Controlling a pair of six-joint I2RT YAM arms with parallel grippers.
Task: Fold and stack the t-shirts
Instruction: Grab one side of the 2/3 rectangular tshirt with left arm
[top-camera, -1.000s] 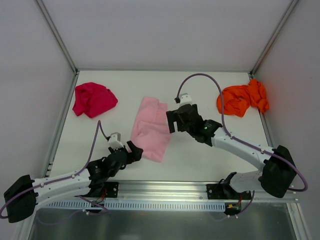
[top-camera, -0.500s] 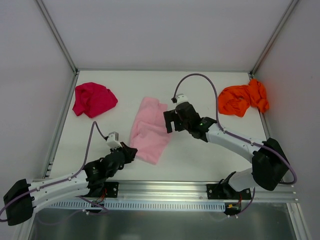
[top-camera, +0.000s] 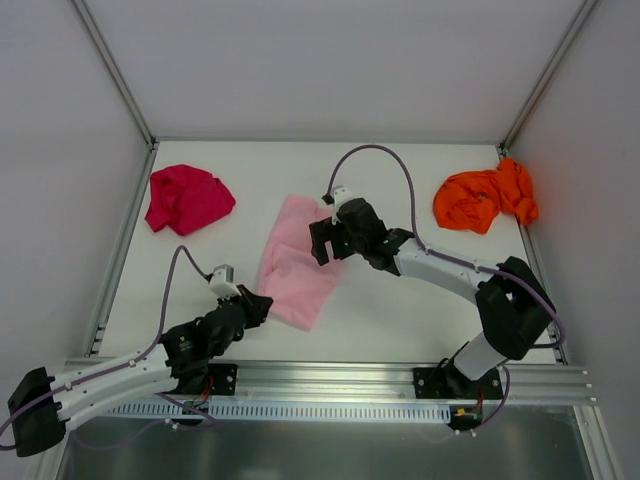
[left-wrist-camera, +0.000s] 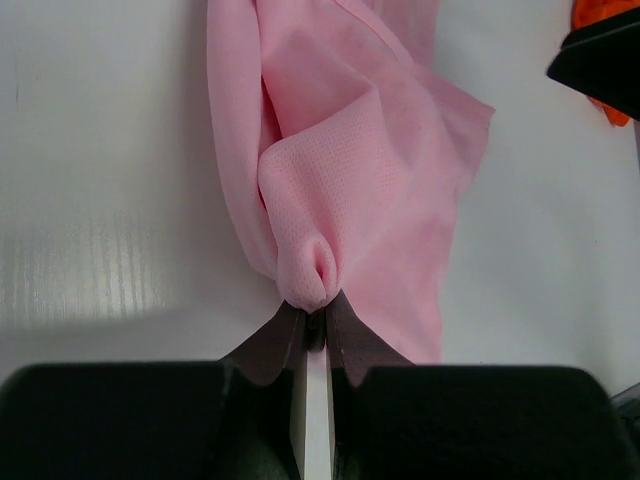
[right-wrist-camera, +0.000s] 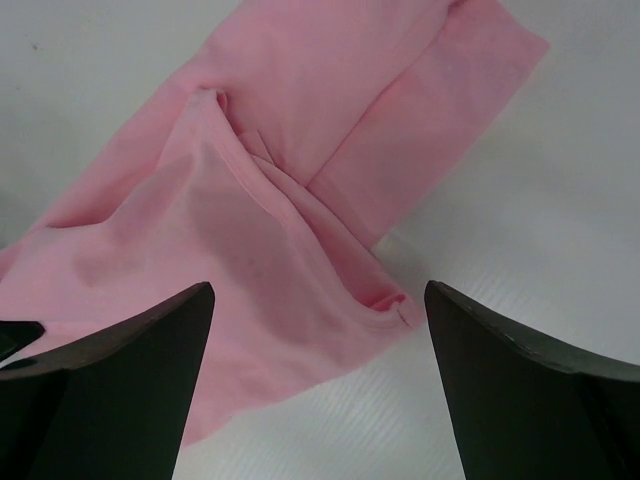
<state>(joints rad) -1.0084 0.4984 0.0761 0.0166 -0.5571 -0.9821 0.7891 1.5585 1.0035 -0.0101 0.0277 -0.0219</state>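
The light pink t-shirt (top-camera: 290, 265) lies crumpled mid-table. My left gripper (top-camera: 258, 303) is at its near left edge, shut on a pinched fold of the pink cloth (left-wrist-camera: 318, 285). My right gripper (top-camera: 322, 240) hovers over the shirt's far right side, wide open, with the pink cloth (right-wrist-camera: 290, 200) lying loose below and between its fingertips (right-wrist-camera: 190, 305). The magenta-red t-shirt (top-camera: 185, 198) is bunched at the far left. The bright orange t-shirt (top-camera: 485, 197) is bunched at the far right.
White walls with metal rails (top-camera: 120, 240) close in the table on the left, back and right. A metal rail (top-camera: 400, 375) runs along the near edge by the arm bases. The right arm's purple cable (top-camera: 385, 160) loops above the table.
My left gripper has closed on the pink shirt's near edge. My right gripper has moved left over the shirt's right side, still open.
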